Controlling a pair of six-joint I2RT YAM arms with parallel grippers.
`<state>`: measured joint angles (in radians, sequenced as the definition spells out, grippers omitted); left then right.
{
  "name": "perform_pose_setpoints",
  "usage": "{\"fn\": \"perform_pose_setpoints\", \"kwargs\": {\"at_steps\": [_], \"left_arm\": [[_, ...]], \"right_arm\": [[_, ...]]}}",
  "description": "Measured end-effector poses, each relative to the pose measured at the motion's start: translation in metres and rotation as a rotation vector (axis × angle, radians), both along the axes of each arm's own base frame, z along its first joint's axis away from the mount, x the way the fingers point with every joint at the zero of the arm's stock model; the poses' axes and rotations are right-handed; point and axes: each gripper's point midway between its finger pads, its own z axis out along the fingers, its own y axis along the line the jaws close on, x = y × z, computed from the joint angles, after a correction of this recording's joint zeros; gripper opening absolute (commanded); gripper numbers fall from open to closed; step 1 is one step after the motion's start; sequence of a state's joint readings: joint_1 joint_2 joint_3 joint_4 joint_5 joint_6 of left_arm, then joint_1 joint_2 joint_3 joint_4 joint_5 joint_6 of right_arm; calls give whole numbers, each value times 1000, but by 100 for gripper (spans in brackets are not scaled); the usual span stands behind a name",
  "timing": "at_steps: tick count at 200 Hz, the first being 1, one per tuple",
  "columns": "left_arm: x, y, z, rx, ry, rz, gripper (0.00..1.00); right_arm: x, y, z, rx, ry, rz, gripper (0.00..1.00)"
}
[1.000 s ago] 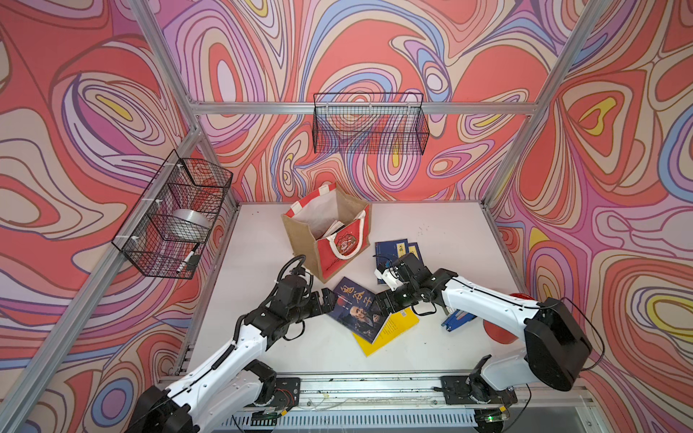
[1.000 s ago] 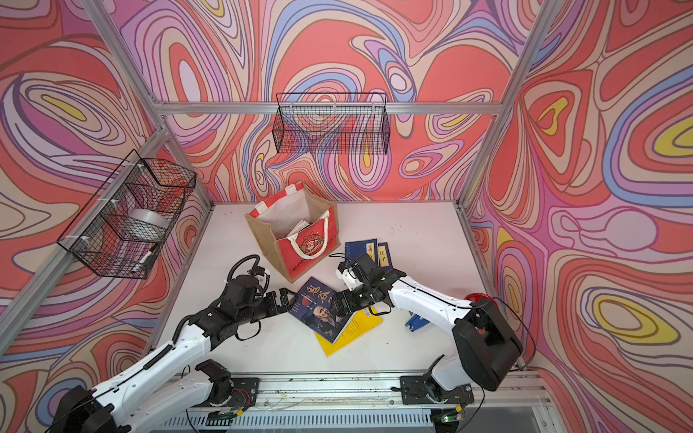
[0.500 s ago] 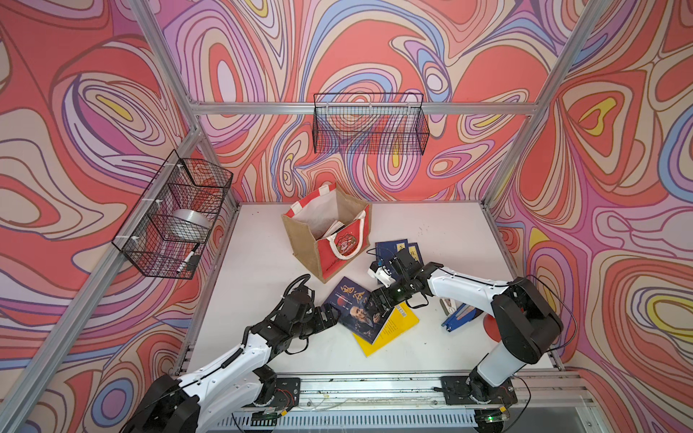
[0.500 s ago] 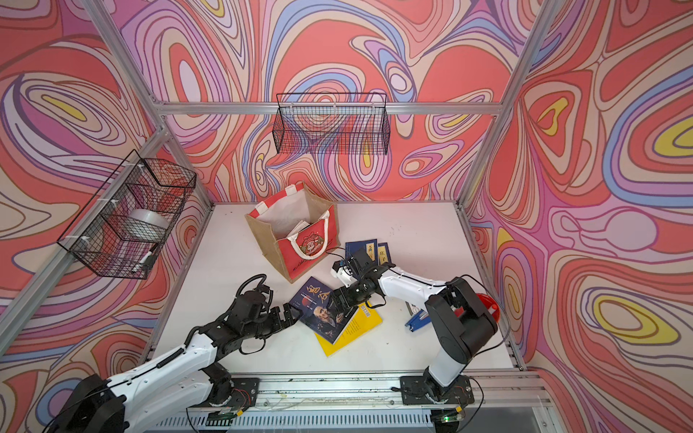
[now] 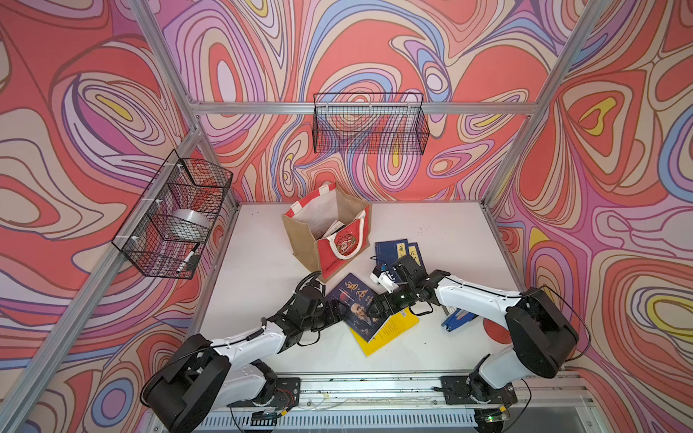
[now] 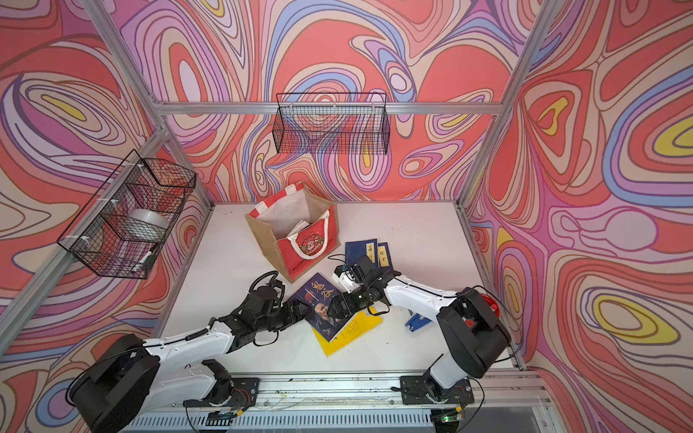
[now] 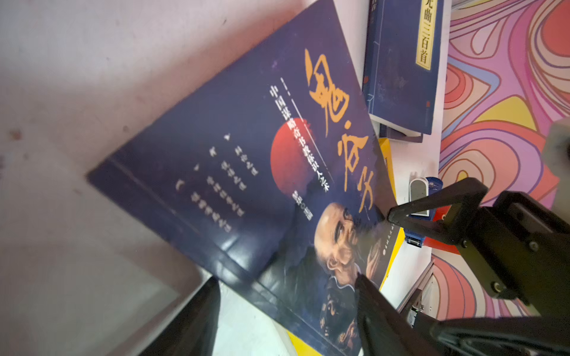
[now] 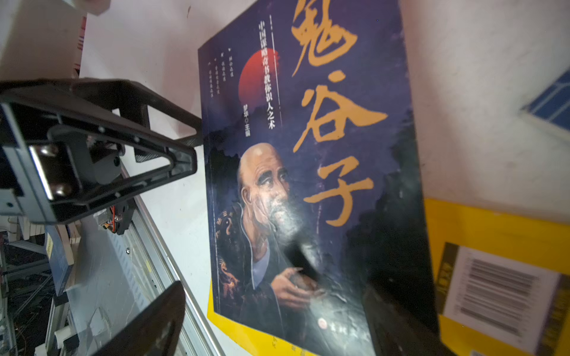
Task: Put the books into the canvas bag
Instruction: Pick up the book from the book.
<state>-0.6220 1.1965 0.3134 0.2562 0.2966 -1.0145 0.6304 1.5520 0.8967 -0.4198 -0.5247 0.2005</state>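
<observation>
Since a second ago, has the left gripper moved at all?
Yes. The left gripper has gone down onto the portrait book's edge.

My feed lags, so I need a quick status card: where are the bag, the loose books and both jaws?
bag: canvas bag upright, mouth open, at table rear
top book: portrait book lying on the yellow book
other books: two navy books beside the bag
left gripper: jaws open at the portrait book's edge
right gripper: jaws open at its opposite edge
bystander: blue stapler
</observation>
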Motion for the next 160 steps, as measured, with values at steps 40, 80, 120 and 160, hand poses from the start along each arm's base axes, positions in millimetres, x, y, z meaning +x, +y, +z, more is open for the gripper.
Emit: {"fn": "perform_pose_setpoints", "kwargs": {"at_steps": [40,80,120,160], "left_arm": [[5,0,3,-5,-23,12,73],[9,-2,4,-9,-40,19,78],[14,-4,-2,-8,-41,22,76],[20,-2,-6,-12,-43,30,76]], "right_arm": [[49,1,14,18,-59,-66,91],[53,9,-22,6,27,-42,90],[48,15,-28,41,52,-14,89],[40,22,-30,77,41,7,89]]}}
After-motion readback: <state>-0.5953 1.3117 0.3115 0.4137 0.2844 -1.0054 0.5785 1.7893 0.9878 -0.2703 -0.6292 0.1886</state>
